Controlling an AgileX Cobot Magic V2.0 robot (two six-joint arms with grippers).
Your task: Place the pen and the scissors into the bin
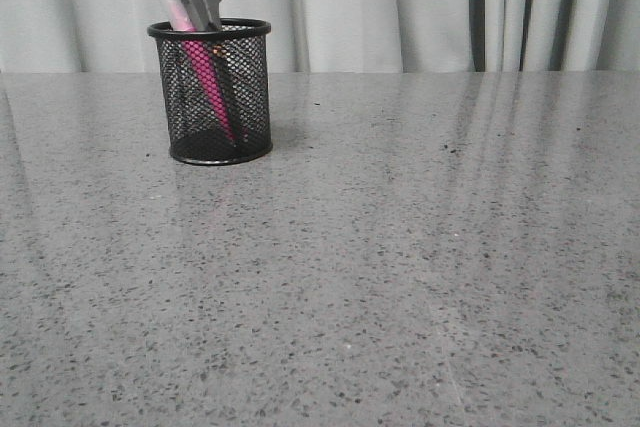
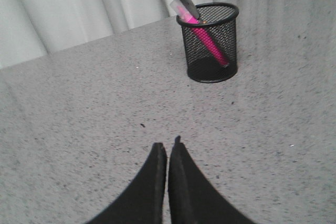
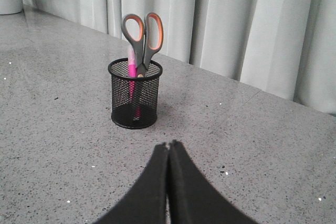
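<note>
The pen [image 3: 131, 77] and scissors [image 3: 143, 38] are being held by the bin [image 3: 135, 100]; both jaws are being kept closed and empty, so nothing more seems needed.

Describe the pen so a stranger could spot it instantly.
On the grey speckled table stands a black mesh bin. Inside it, leaning beside the scissors, is the pen: slim and bright pink, unlike the grey, orange-lined scissors.

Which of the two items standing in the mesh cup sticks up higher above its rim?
The scissors: their orange-lined loops rise well above the bin, while the pink pen barely clears the rim.
</note>
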